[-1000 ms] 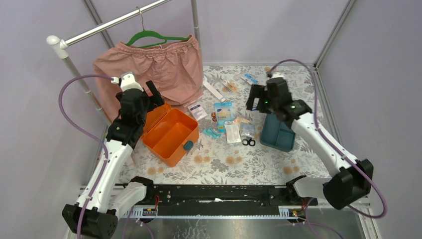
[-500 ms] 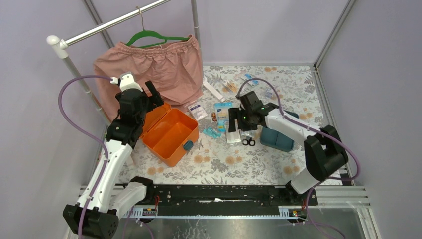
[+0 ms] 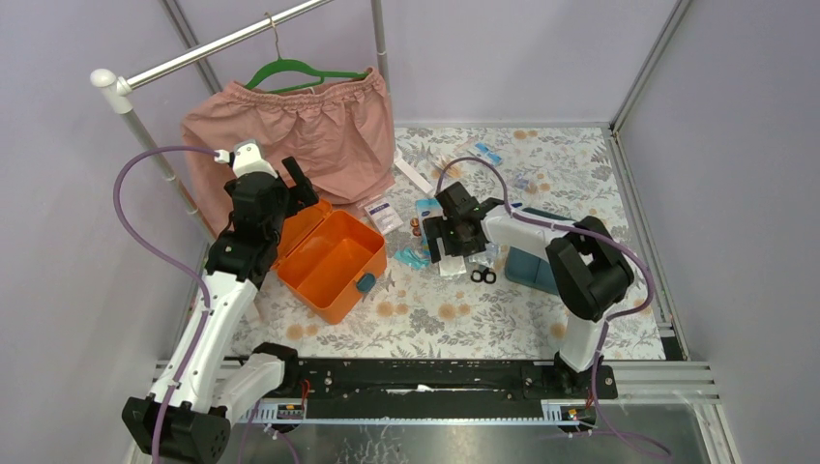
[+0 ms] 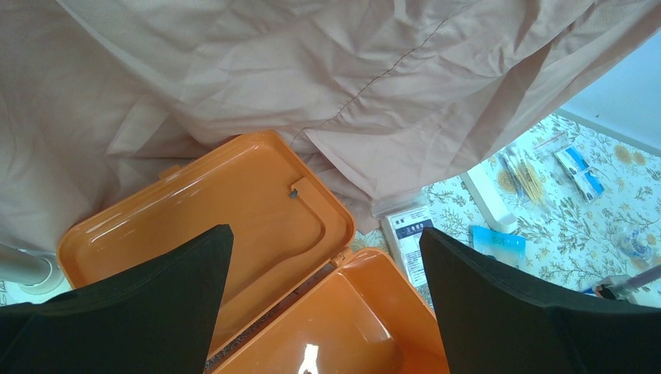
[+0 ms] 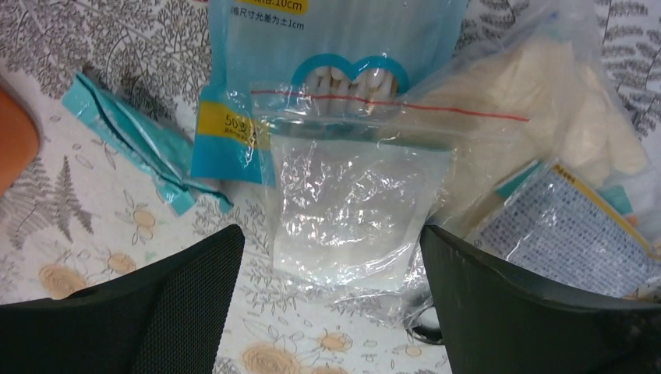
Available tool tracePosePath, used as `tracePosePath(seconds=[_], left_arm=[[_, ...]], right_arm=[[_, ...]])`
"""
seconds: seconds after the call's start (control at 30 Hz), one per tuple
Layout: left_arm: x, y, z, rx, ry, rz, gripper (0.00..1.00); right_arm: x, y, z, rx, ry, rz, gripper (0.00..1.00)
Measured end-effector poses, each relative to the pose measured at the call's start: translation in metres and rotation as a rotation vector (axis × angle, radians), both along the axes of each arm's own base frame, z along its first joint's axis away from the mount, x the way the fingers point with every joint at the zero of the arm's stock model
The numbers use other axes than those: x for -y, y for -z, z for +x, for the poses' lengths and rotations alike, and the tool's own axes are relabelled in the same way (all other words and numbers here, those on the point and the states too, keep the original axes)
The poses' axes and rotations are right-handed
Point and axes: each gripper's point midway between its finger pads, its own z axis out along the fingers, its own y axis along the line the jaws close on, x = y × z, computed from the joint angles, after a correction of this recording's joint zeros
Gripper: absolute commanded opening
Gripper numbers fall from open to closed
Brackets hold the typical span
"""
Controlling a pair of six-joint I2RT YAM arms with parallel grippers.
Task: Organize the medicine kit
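Noted leftward swing of right arm [image 3: 517,227] over the last second: off its spot above the teal insert tray [image 3: 530,269], across to the heap of packets [image 3: 454,253] at mid tabletop [image 3: 435,309]. Found right pincer [image 5: 329,234] now low over a clear zip bag [image 5: 351,202], fingers spread wide to either side of it, no contact visible. Logged elbow [image 3: 592,275] drawn in from the far right near corner to just beside the tray. Found part of the tray, earlier in plain view, now hidden under the arm.
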Motion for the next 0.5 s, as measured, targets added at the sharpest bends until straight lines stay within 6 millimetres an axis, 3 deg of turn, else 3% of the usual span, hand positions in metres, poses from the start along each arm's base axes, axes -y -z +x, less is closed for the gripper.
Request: tracePosePath(seconds=[0.23,0.5], left_arm=[[0.0,0.0,0.0,0.0,0.0,0.0,0.99],[0.0,0.0,0.0,0.0,0.0,0.0,0.99]], right_arm=[[0.002,0.013,0.007,0.033,0.006,-0.094,0.9],[0.01,0.016,0.011,0.068,0.027,-0.154,0.77]])
